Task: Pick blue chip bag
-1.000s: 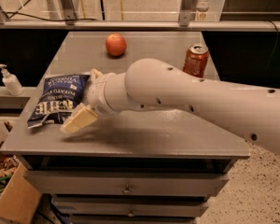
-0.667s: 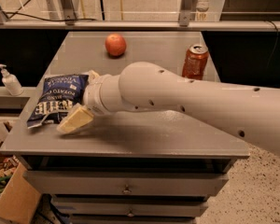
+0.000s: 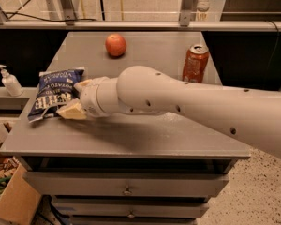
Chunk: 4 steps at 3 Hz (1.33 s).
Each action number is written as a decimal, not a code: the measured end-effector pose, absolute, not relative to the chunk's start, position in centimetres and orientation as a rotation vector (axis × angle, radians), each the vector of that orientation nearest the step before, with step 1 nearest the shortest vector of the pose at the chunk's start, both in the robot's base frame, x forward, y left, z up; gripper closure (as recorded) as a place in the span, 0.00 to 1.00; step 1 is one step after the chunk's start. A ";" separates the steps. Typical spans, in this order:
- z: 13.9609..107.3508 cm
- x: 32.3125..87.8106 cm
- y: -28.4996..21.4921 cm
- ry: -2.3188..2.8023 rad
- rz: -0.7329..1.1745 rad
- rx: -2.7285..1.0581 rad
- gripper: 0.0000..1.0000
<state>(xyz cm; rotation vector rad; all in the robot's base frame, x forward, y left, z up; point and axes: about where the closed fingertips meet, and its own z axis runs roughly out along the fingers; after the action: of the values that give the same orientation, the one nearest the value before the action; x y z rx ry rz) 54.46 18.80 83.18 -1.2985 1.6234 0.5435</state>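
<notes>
Blue chip bag (image 3: 54, 93) lay flat by the worktop's left edge, toward the front-left corner, not lifted. Gripper (image 3: 76, 97) had crept slightly further left onto the bag's right side than a second earlier; jaws stood apart, straddling that side (no pinch yet). Bag itself had shifted slightly back. Judged: approach nearly done, closing already under way. Farther back: soda can (image 3: 195, 62) toward the right edge, apple (image 3: 115, 45) near the far edge.

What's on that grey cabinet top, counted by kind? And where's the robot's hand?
Chip bags: 1, the blue chip bag
Fruit: 1, the apple
Cans: 1, the soda can
Total: 3
The gripper is at the bag's right edge.
</notes>
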 end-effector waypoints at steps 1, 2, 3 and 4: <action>83.7 54.1 18.9 1.607 0.583 -1.258 0.64; 84.9 53.5 18.7 1.582 0.636 -1.192 0.87; 86.9 53.6 18.0 1.531 0.713 -1.076 1.00; 89.4 53.7 17.4 1.448 0.803 -0.960 1.00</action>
<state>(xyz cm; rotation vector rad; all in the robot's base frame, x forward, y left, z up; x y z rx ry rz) 53.69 17.40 89.44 -0.9596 1.4482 0.8026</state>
